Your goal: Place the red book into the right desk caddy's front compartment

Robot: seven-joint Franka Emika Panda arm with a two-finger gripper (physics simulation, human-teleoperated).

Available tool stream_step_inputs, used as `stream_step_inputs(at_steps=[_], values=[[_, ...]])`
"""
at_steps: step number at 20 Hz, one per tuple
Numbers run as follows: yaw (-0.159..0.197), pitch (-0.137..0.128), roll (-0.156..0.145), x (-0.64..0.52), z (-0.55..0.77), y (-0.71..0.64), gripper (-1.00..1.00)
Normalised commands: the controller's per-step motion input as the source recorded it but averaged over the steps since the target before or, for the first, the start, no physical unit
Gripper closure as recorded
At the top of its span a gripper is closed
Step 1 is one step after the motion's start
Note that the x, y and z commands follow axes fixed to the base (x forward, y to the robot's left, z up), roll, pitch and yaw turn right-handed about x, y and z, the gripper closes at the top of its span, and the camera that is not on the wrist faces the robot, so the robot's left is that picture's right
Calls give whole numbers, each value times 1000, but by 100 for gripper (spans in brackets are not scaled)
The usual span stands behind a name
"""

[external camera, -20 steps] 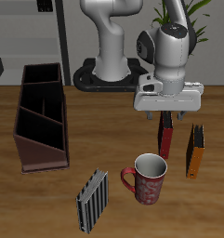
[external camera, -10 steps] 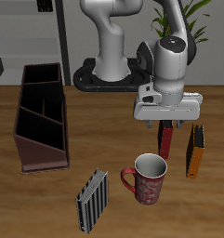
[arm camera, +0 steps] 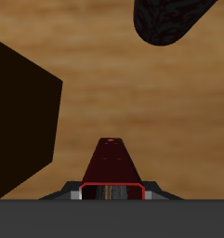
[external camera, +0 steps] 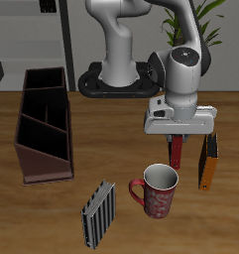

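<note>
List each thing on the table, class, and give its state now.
red book: upright, gripper over its top
orange book: upright, free
grey ribbed book: standing, tilted
mug: upright, empty
desk caddy: no book inside

A simulated study or home office: a wooden worktop [external camera: 52,213] carries a dark desk caddy [external camera: 44,124], upright books [external camera: 207,162] and a mug [external camera: 158,190]. Behind it stand a shelving unit [external camera: 27,40] and a leafy potted plant [external camera: 202,20].
</note>
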Motion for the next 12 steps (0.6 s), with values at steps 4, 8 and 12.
stream_step_inputs(at_steps=[4,8,12], values=[[-5,-19,4,0,159,-28,100],[27,-45,2,-124,332,-98,100],[76,-68,6,-243,507,-246,100]])
